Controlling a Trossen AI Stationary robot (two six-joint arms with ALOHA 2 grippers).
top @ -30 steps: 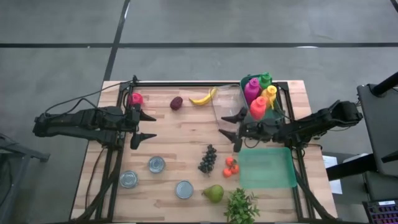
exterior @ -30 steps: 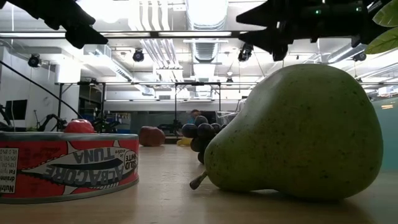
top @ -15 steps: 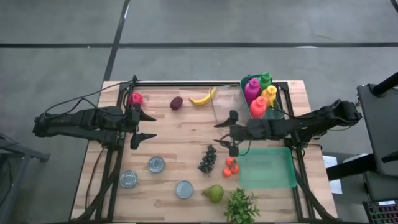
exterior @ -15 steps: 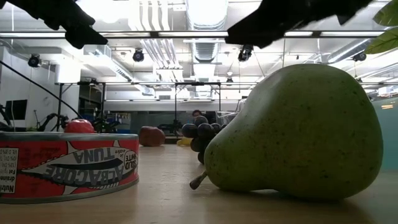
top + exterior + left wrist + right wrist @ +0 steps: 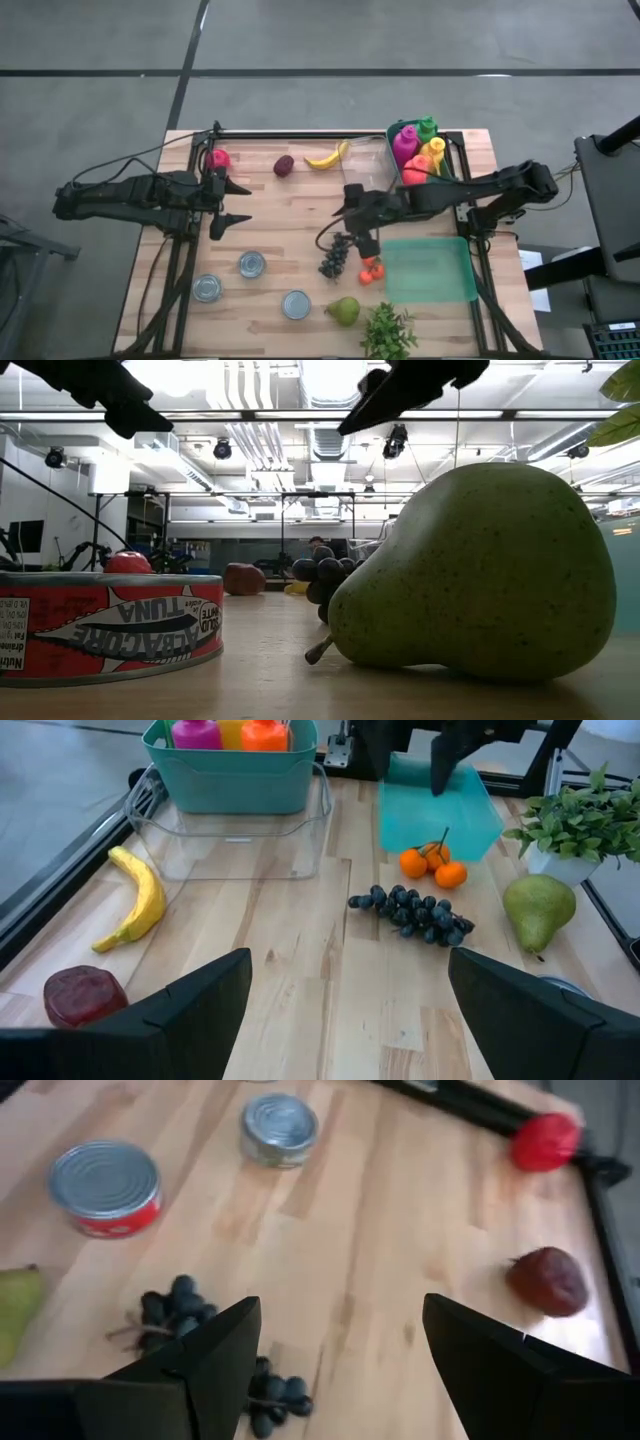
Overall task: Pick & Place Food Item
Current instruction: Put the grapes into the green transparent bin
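From above, the right tool (image 5: 345,224) hangs part open over the grapes (image 5: 333,257) mid-bench, while the left tool (image 5: 236,204), spread wide, waits near the left edge. At bench height, the grapes sit behind the pear (image 5: 480,575). In the right wrist view the bunch lies partly behind the left finger; descend straight, centred on the cluster, closing gently.

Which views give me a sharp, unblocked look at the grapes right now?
High view: grapes sharp, right claw just above them. Left wrist view: clear, sharp. Right wrist view: motion-blurred, grapes partly behind a finger. Low view: the pear hides most of them, ceiling lights glare.
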